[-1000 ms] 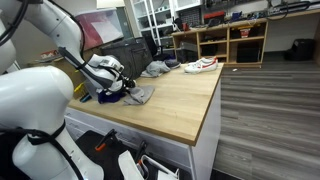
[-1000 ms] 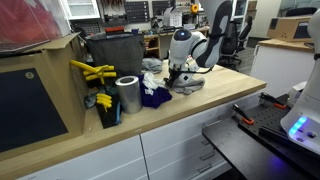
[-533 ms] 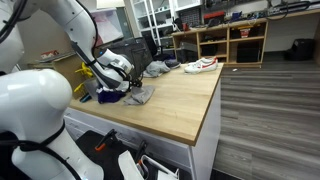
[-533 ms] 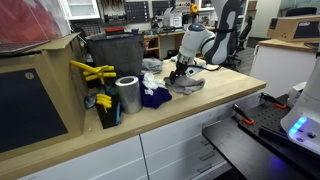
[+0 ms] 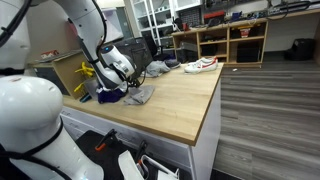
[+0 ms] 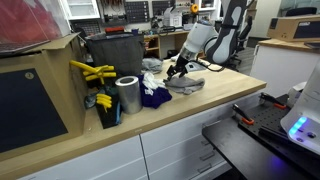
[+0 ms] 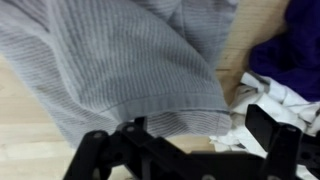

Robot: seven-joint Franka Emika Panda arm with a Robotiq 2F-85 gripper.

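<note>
Since a second ago the gripper (image 6: 179, 69) has risen off the cloth pile and its jaws have spread. It now hangs just above the grey cloth (image 6: 188, 84), with nothing between the jaws.

The wrist view shows this best. The gripper (image 7: 198, 135) enters from the bottom edge, its two black fingers (image 7: 272, 135) stand wide apart, and their lower parts are cut off by the frame. The grey cloth (image 7: 120, 60) fills most of that view, ribbed and folded, with its hem running just above the fingers. Whether a fingertip brushes the fabric cannot be told.

The grey cloth (image 5: 141, 95) lies crumpled on the wooden bench top (image 5: 185, 105), near the front edge. Beside it is a purple cloth (image 6: 155, 97), of which the wrist view catches only a corner (image 7: 295, 45). A white cloth (image 7: 255, 105) lies in the open against the purple one.

In an exterior view the robot's white arm hides much of the pile and the gripper (image 5: 127, 84) is small and blurred. A metal cylinder (image 6: 128, 95) stands near the purple cloth. A shoe (image 5: 200, 65) lies at the far end of the bench.
</note>
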